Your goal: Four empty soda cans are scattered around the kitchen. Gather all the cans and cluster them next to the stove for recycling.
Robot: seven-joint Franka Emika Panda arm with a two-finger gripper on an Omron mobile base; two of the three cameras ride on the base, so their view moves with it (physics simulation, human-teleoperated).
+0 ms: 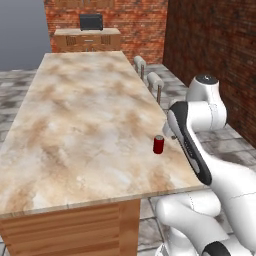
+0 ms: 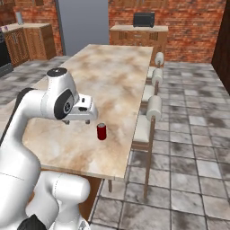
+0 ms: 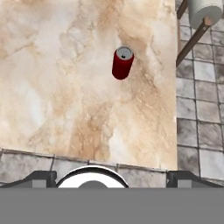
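- Small red cylindrical soda can (image 1: 158,144) (image 2: 102,131) (image 3: 122,63) with a silver top: upright on the island counter, near the corner closest to the robot and close to the edge on the stool side. Nothing touches it.
- Long beige marbled island counter (image 1: 85,125) (image 2: 114,76) (image 3: 65,87) on a brown wooden base: the can is the one item seen on its top.
- White two-finger gripper (image 3: 111,177) on the white arm: the hand view looks down at the counter's near edge, with the can ahead and well apart from the tips. Dark fingertips (image 3: 41,177) stand at the far left and far right of the view, so the jaws are spread wide with nothing between them.
- White-cushioned wooden stools (image 2: 150,114) (image 1: 154,82) (image 3: 203,13): lined along the counter's long side, the nearest one just beside the can's corner.
- Black microwave (image 1: 91,21) (image 2: 144,19): on a wooden cabinet against the red brick wall beyond the counter's far end.
- Grey stone tile floor (image 2: 188,148) (image 3: 197,109): surrounds the island.
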